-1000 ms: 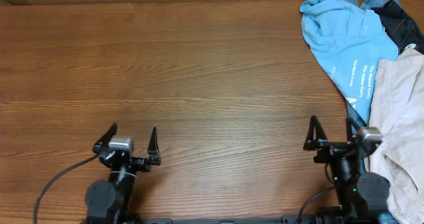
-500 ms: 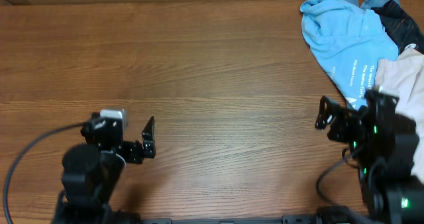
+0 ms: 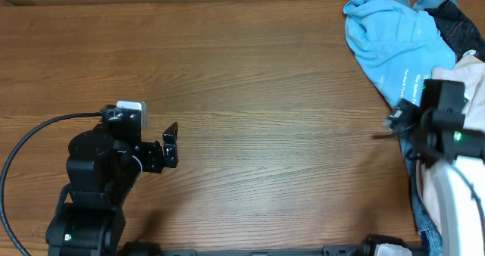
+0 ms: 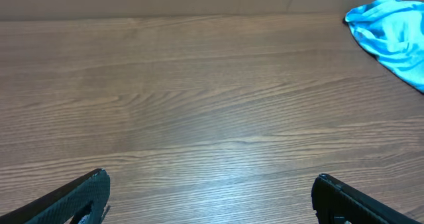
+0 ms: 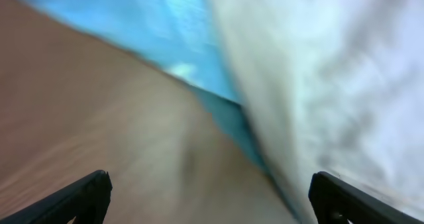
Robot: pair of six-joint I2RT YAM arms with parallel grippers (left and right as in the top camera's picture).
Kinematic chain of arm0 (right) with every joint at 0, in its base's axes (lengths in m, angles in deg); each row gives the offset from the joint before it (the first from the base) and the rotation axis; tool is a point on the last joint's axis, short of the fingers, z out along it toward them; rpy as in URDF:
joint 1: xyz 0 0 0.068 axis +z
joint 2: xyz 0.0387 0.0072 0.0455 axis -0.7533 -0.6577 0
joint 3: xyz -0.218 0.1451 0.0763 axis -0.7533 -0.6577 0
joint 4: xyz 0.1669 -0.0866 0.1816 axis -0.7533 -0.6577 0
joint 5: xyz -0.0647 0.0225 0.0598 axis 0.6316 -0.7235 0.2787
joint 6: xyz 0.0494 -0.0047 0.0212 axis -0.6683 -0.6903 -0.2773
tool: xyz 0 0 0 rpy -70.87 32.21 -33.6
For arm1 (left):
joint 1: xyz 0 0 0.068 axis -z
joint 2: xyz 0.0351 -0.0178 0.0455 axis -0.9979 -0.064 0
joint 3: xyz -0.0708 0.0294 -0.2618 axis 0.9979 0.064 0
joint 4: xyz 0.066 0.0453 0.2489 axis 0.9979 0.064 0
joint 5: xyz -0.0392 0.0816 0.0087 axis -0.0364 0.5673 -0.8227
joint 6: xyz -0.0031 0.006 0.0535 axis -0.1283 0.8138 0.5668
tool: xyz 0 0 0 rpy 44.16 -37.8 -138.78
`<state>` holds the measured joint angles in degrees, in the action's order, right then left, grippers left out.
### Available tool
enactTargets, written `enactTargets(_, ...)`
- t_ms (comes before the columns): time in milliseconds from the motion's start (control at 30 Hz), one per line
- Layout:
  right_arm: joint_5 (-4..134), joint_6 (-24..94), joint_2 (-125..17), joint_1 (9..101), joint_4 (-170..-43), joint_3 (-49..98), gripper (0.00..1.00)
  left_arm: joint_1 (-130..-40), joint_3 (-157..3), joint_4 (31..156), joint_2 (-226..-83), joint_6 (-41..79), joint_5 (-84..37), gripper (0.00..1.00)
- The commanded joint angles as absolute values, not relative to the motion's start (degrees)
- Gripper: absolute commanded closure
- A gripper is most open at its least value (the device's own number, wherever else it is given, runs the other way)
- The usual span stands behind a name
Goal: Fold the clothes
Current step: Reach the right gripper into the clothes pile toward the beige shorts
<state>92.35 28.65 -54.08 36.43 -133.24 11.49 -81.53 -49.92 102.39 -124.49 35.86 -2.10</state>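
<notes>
Left pincer [image 4: 210,181] and right pincer [image 5: 211,187] both gape, empty. The light beige khaki cotton shorts [image 3: 471,78] look soft, limp and light; you should pinch the waistband edge.

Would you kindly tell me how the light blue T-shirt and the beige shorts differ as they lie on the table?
The T-shirt is light blue with white print; the shorts are plain beige. The T-shirt lies toward the far right corner, the shorts nearer, partly hidden by the right arm. Both are crumpled and unfolded.
</notes>
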Motion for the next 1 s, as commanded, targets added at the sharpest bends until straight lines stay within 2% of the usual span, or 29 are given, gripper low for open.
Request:
enactTargets(0, 95.7, 23.5, -60.0, 31.9, -134.2, 12.2, 0.0, -81.5, -51.4, 102.4, -124.3, 35.5, -3.2, 0.0)
enactTargets(233, 94.6, 21.9, -71.1, 26.6, -132.7, 10.8, 0.0, -81.5, -51.4, 102.4, -124.4, 35.5, -3.2, 0.0)
enactTargets(300, 93.9, 22.0, -72.7, 26.1, -132.6, 10.8, 0.08, -81.5, -51.4, 102.4, -124.4, 35.5, -3.2, 0.0)
enactTargets(333, 93.9, 22.0, -73.1, 25.9, -132.7, 10.8, 0.14, -81.5, -51.4, 102.4, -124.4, 35.5, -3.2, 0.0)
enactTargets(367, 93.9, 22.0, -73.4, 25.5, -132.8, 10.8, 0.32, -81.5, -51.4, 102.4, -124.4, 35.5, -3.2, 0.0)
enactTargets(400, 93.9, 22.0, -73.4, 25.3, -132.8, 10.8, 0.56, -81.5, -51.4, 102.4, -124.4, 35.5, -3.2, 0.0)
enactTargets(433, 93.6, 21.9, -73.3, 25.3, -133.0, 10.9, 0.75, -81.5, -51.4, 102.4, -124.4, 35.5, -3.2, 0.0)
enactTargets(467, 92.9, 22.0, -73.2, 25.2, -133.1, 11.0, 0.83, -81.5, -51.4, 102.4, -124.4, 35.5, -3.2, 0.0)
enactTargets(500, 91.7, 22.0, -73.2, 25.2, -133.3, 11.3, 0.86, -81.5, -51.4, 102.4, -124.4, 35.5, -3.2, 0.0)
enactTargets(567, 87.9, 22.1, -73.1, 25.4, -134.6, 12.9, 0.87, -81.5, -51.4, 102.3, -124.4, 35.5, -3.2, 0.0)
enactTargets(633, 81.0, 27.2, -72.9, 26.2, -136.4, 16.0, 0.86, -81.5, -51.4, 102.1, -124.4, 35.5, -3.2, 0.0)
enactTargets(800, 61.1, 39.7, -72.6, 30.5, -144.1, 28.0, 0.78, -81.5, -51.4, 101.5, -124.4, 35.5, -3.1, 0.0)
enactTargets(967, 56.8, 40.9, -72.6, 40.3, -149.7, 40.1, 0.78, -81.5, -51.4, 100.8, -124.4, 35.5, -3.1, 0.0)
